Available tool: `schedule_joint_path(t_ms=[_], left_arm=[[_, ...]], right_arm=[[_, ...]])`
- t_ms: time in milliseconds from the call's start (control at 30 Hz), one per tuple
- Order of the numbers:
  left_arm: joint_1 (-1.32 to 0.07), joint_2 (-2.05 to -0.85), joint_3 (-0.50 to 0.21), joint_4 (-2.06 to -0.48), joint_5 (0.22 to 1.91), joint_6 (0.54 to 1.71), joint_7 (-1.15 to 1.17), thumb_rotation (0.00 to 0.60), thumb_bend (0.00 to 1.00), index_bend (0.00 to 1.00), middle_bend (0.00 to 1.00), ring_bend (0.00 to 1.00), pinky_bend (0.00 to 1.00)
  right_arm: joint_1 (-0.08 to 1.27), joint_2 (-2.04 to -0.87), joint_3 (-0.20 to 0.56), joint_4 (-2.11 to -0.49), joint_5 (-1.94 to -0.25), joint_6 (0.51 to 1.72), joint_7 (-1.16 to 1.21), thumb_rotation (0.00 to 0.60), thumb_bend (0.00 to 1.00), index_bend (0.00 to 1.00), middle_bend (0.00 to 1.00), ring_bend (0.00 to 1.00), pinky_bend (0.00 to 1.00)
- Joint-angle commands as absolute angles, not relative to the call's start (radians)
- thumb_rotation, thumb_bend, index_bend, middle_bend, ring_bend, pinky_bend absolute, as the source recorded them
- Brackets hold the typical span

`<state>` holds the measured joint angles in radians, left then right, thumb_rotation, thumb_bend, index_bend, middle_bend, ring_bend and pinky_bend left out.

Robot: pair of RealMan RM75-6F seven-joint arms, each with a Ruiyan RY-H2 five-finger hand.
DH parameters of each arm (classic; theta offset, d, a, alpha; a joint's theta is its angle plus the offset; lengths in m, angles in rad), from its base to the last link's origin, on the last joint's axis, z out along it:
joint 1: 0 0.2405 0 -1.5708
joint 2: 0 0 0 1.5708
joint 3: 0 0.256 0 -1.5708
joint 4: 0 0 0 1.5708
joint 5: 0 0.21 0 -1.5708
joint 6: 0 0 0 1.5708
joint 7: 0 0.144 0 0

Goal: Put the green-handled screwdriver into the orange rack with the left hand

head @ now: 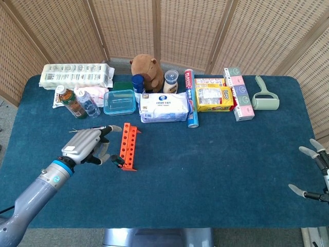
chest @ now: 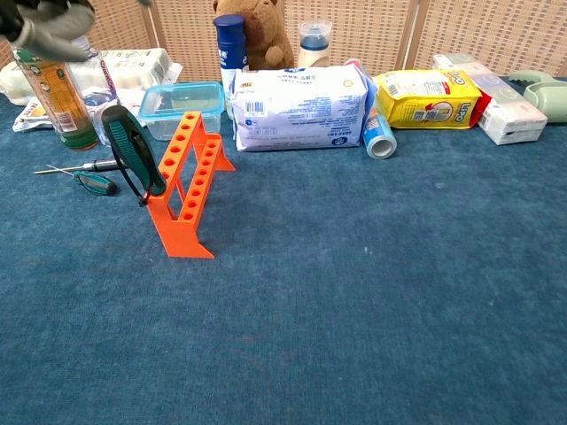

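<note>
My left hand (head: 86,147) hangs above the blue table (head: 205,170), just left of the orange rack (chest: 186,180); fingers apart, holding nothing, not touching the rack or the tool. Behind it, a small screwdriver (chest: 84,166) lies flat on the cloth, with a white-capped drink bottle (chest: 55,97) and a clear water bottle (head: 88,105) further back. The green-handled screwdriver (chest: 133,150) sits at the rack's near left end, handle tilted up and away to the left, shaft down at the rack; whether the tip is seated in a hole I cannot tell. The rack stands upright on its feet, long axis running away from me toward the clear lidded food box (chest: 181,100). Right of that: blue-capped bottle (chest: 229,42), brown plush animal (head: 146,66), white wipes pack (chest: 299,96), yellow snack bag (chest: 427,96), pale green lint roller (head: 265,96). My right hand (head: 312,172) shows at the far right edge, off the table, fingers spread, holding nothing.
</note>
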<state>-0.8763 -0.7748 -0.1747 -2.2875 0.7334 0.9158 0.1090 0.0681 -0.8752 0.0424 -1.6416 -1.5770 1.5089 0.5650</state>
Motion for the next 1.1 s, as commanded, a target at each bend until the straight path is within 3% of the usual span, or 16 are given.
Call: schedule_joint_path(t_ms=[33, 167, 267, 467, 600, 800, 933, 1100], left_arm=[[-0.821, -0.741, -0.174, -2.296, 0.824, 0.971, 0.109, 0.6, 0.31, 0.16, 0.34, 0.56, 0.58], [-0.749, -0.732, -0.139, -2.292, 0.945, 1.063, 0.16, 0.6, 0.27, 0.15, 0.1, 0.45, 0.48], [-0.673, -0.729, -0.099, -2.274, 1.064, 1.138, 0.183, 0.6, 0.26, 0.13, 0.01, 0.4, 0.44], [-0.499, -0.732, -0.011, -2.163, 1.313, 1.29, 0.145, 0.6, 0.25, 0.13, 0.0, 0.31, 0.38], [-0.4, -0.747, 0.041, -2.082, 1.425, 1.369, 0.082, 0.6, 0.25, 0.11, 0.0, 0.01, 0.28], [-0.268, -0.821, 0.087, -1.956, 1.526, 1.505, 0.058, 0.6, 0.21, 0.08, 0.0, 0.0, 0.21], [-0.182, -0.906, 0.096, -1.885, 1.509, 1.582, 0.113, 0.6, 0.18, 0.0, 0.0, 0.0, 0.14], [-0.119, -0.992, 0.092, -1.835, 1.482, 1.623, 0.112, 0.6, 0.16, 0.0, 0.0, 0.0, 0.11]], right_arm=[[0.069, -0.877, 0.042, -1.643, -1.577, 1.508, 0.56, 0.6, 0.06, 0.16, 0.03, 0.01, 0.0], [0.069, -0.878, 0.042, -1.645, -1.578, 1.507, 0.554, 0.6, 0.06, 0.16, 0.03, 0.01, 0.0], [0.069, -0.88, 0.043, -1.647, -1.577, 1.508, 0.546, 0.6, 0.06, 0.16, 0.03, 0.01, 0.0], [0.069, -0.884, 0.042, -1.654, -1.576, 1.506, 0.528, 0.6, 0.06, 0.16, 0.03, 0.01, 0.0], [0.071, -0.887, 0.041, -1.661, -1.577, 1.503, 0.513, 0.6, 0.06, 0.16, 0.03, 0.01, 0.0], [0.075, -0.892, 0.041, -1.669, -1.572, 1.492, 0.491, 0.6, 0.06, 0.16, 0.03, 0.01, 0.0], [0.071, -0.894, 0.042, -1.672, -1.57, 1.499, 0.478, 0.6, 0.06, 0.16, 0.03, 0.01, 0.0], [0.065, -0.896, 0.044, -1.671, -1.571, 1.514, 0.471, 0.6, 0.06, 0.16, 0.03, 0.01, 0.0]])
